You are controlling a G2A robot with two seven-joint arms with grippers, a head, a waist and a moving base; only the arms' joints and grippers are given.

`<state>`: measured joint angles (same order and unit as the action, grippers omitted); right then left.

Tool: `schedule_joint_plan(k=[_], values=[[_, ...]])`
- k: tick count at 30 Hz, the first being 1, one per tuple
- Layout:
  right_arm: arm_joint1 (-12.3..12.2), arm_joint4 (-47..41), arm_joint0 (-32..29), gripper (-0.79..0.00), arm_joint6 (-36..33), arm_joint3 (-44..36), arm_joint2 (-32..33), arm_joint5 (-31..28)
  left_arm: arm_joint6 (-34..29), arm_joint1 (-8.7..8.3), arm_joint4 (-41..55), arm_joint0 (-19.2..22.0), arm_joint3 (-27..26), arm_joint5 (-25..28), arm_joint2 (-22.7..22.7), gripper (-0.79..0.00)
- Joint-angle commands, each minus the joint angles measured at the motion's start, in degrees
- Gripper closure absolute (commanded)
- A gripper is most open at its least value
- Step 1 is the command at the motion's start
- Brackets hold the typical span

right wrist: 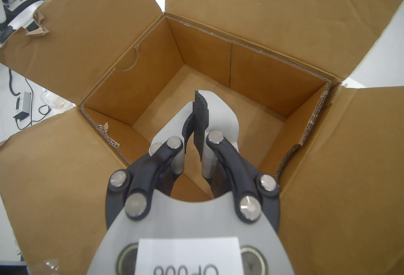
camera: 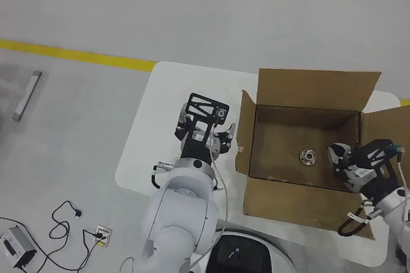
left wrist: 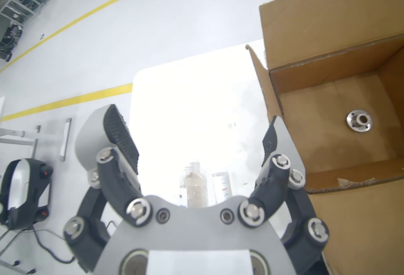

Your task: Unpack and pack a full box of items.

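From above: a white table bearing an open cardboard box, flaps folded outward. On the box floor, near its middle, a small round metal fitting, lying flat. Just beside the box's outer wall, over bare tabletop, the left gripper, fingers spread apart and holding nothing. Over the opposite side of the box, the right gripper, near the metal fitting but apart from it. On the grey floor beyond the table, a yellow line. From the left wrist: left gripper spread wide over the table, ribbed pads facing each other with nothing between. Through the gap between the fingers, a clear bottle and a white bottle, upright and side by side, partly hidden by the gripper's body. Off to one side, the cardboard box with the metal fitting on its floor. From the right wrist: right gripper hanging over the open cardboard box and pointing down into it, pads pressed together, clamped on nothing.
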<state>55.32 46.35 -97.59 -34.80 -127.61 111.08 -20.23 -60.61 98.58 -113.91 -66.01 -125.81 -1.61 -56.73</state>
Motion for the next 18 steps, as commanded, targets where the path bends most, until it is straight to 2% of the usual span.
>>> schedule_joint_plan(k=[1, 6, 14, 18], values=[[0.02, 0.97, 0.03, 0.000, 0.71, -0.05, -0.70, -0.12, 0.85, 0.04, 1.75, -0.06, -0.49, 0.57, -0.59, -0.785], [0.00, 6.81, 2.39, 0.000, -1.01, -0.28, -5.24, 3.18, 1.03, 0.05, 2.07, 0.00, -0.53, 1.09, -0.66, -0.785], [-0.09, 16.67, 12.15, 0.000, -11.77, 2.62, -15.43, 10.45, 1.03, 0.05, 2.07, 0.00, -0.53, 1.09, -0.66, -0.785], [-0.07, 16.91, 12.60, 0.000, -12.09, 2.78, -15.79, 10.82, 1.03, 0.05, 2.07, 0.00, -0.53, 1.09, -0.66, -0.785]])
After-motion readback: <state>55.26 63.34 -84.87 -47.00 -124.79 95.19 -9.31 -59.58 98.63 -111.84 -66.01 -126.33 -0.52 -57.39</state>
